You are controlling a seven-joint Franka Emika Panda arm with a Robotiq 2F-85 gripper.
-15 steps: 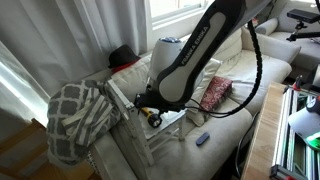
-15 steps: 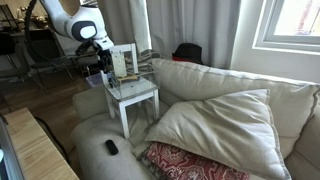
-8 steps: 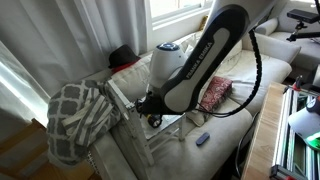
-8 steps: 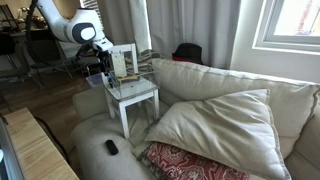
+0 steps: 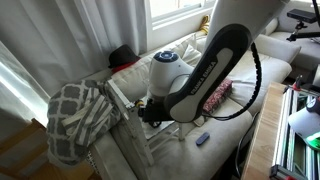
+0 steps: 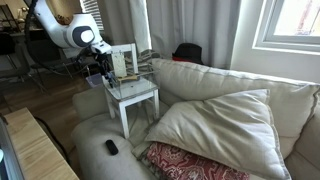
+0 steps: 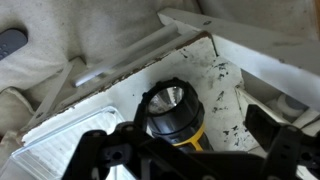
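Pincer (image 7: 190, 150) is released: jaws spread wide, one finger (image 7: 100, 150) low at one side of the wrist view, the other low at the far side. Flashlight (image 7: 175, 112) lies on its side between them, black head with shiny lens facing the camera, yellow body below. No finger seems to touch it, a gap shows only on the right side.

Flashlight sits on the small white chair (image 7: 228, 90), seat speckled with dark marks, near the chair's middle. White slat of the chair's back crosses the upper part of the wrist view. Dark rounded object (image 7: 10, 42) lies off the chair on the beige fabric, only partly in the picture.

In an exterior view the pincer (image 5: 150, 112) hangs low over the chair (image 5: 165, 140), arm bent over it; the flashlight is too hidden there to make out. In an exterior view the pincer (image 6: 103, 68) points down at the far side of the chair (image 6: 140, 95), just above the seat.

Chair stands on a beige sofa (image 6: 210, 85). Checked blanket (image 5: 78, 115) is draped just beside the chair. Red patterned cushion (image 5: 215, 93) lies behind the arm, well apart from the chair. Small blue object (image 5: 202, 139) lies on the sofa seat near the chair's legs. Large beige cushion (image 6: 215, 125) leans on the sofa back.
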